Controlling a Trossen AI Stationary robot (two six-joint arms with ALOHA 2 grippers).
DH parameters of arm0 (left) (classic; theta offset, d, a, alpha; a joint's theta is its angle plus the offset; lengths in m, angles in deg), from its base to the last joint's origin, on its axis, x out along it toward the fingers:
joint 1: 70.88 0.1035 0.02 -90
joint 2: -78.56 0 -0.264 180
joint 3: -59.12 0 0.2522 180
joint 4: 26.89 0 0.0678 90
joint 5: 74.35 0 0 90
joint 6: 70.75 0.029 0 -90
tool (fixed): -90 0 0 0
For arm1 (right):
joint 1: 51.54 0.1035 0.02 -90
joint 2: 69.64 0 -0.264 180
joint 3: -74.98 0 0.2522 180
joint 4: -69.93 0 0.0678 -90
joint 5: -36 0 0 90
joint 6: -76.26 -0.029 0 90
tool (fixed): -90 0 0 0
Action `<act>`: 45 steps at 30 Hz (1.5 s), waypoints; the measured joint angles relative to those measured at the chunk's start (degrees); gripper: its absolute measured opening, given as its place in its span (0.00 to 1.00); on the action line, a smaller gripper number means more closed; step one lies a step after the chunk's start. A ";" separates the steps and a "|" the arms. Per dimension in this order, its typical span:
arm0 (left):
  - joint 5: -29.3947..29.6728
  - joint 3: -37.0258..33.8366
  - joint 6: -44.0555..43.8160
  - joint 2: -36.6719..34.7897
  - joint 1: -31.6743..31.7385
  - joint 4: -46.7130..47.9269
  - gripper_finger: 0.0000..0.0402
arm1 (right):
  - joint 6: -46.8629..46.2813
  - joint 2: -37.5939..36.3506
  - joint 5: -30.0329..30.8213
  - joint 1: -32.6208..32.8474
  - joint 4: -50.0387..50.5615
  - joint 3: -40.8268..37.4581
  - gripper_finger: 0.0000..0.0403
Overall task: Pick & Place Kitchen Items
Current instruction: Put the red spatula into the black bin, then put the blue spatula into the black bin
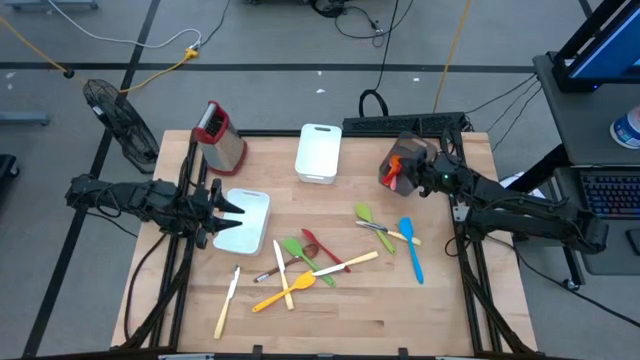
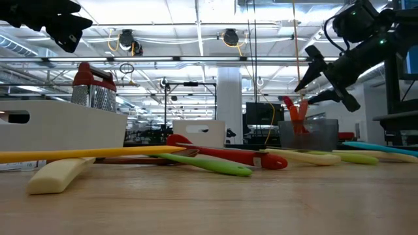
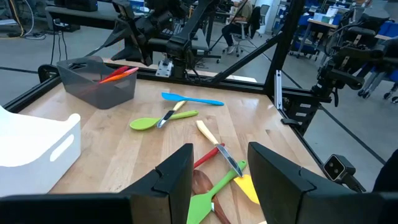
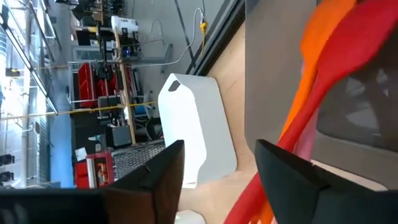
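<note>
High view. Wooden table (image 1: pixel 330 310) with a scatter of small plastic utensils at centre. Central cluster: green spatula (image 1: pixel 297 250), red spoon (image 1: pixel 322 248), orange spoon (image 1: pixel 283 291), two cream knives, one lying alone toward the near-left (image 1: pixel 227 301), and a long cream-handled piece (image 1: pixel 347 264). To the right, apart from the cluster: one blue spatula (image 1: pixel 411 248), one light-green spoon (image 1: pixel 364 214) crossed by a metal-bladed utensil. Grey bin (image 1: pixel 397 166) at the far right holds red and orange utensils standing on end. White bin (image 1: pixel 319 152) at far centre, white tray (image 1: pixel 243 222) at left, metal grater (image 1: pixel 221 136) with red top at far left. Left gripper (image 1: pixel 222 210) sits over the tray edge; right gripper (image 1: pixel 405 172) is over the grey bin.

Low view. Utensils lie flat, smooth and matte. Right gripper (image 2: pixel 312 83) hangs above the translucent bin, fingers spread, holding nothing; two red-orange handles stand in the bin below.

Left wrist view. Its two fingers (image 3: pixel 177 174) are parted with nothing between them. Beyond them: blue spatula (image 3: pixel 189 98), light-green spoon (image 3: pixel 155 121), cream-handled knife.

Right wrist view. Fingers (image 4: pixel 158 171) apart; red utensil (image 4: pixel 311 118) and an orange one lean in the grey bin just beyond, not clamped.
</note>
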 joint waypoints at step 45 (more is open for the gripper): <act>-5.87 0.00 -0.11 0.00 0.00 -0.20 0.39 | 27.07 0.26 -31.57 19.15 -17.06 -0.02 0.49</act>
